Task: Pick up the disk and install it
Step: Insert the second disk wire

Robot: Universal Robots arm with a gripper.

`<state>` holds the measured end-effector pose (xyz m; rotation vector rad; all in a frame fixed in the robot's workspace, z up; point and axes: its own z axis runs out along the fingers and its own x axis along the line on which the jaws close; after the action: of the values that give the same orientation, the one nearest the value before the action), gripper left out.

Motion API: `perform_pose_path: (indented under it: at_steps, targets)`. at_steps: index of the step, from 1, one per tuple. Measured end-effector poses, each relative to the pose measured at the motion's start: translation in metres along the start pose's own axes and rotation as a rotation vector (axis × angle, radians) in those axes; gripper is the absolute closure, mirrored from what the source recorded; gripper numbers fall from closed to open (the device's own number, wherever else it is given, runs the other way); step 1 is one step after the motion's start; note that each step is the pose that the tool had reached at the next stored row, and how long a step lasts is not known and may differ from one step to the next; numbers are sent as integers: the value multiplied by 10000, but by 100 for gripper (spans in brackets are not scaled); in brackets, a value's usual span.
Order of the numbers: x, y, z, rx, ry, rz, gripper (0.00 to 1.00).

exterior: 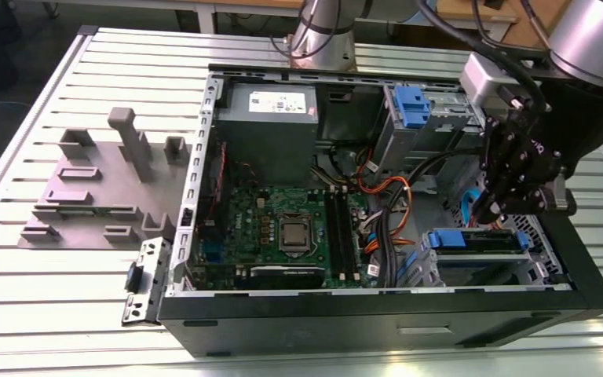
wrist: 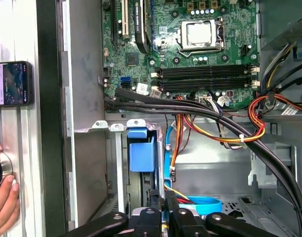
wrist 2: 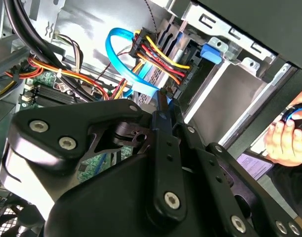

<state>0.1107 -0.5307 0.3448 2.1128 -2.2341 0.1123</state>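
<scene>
The open computer case (exterior: 385, 314) lies on its side on the slatted metal table (exterior: 29, 283), toward the table's edge at the exterior view's right. At the case's near corner on that side sits a drive cage (exterior: 480, 271); the disk (exterior: 477, 241) rests in it, its blue rail showing along the top, and in the first wrist view its blue end tab (wrist: 141, 153) stands between the cage's metal walls. The black gripper (exterior: 520, 196) hangs just above that cage, inside the case. In the second wrist view the 2 fingers (wrist 2: 165, 118) lie close together with hardly any gap, their tips at the bundle of red, yellow and black power wires (wrist 2: 158, 57) and the blue data cable (wrist 2: 116, 54) beside the disk; whether they pinch anything cannot be told. Those cables crowd the space around the cage. Further in lies the green motherboard (exterior: 280, 228) with its processor socket (exterior: 294, 233), and beyond it the grey power supply (exterior: 270, 110) and a second blue latch (exterior: 411, 106) at the far corner. A grey fixture block (exterior: 103, 188) stands on the table outside the case, at the exterior view's left. A person's hand (wrist: 2, 207) and a phone (wrist: 11, 83) lie on the table by the case wall.
</scene>
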Motion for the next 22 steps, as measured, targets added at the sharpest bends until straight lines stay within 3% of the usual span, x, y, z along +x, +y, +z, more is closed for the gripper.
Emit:
perform_pose_path:
  at_steps: [7,9,15,22]
  targets:
    - [73,20,24,69,-230,-4,84]
    - [82,21,30,106,-268,-13,84]
    - [115,36,42,207,-349,-31,84]
    - [130,44,45,240,-361,-50,84]
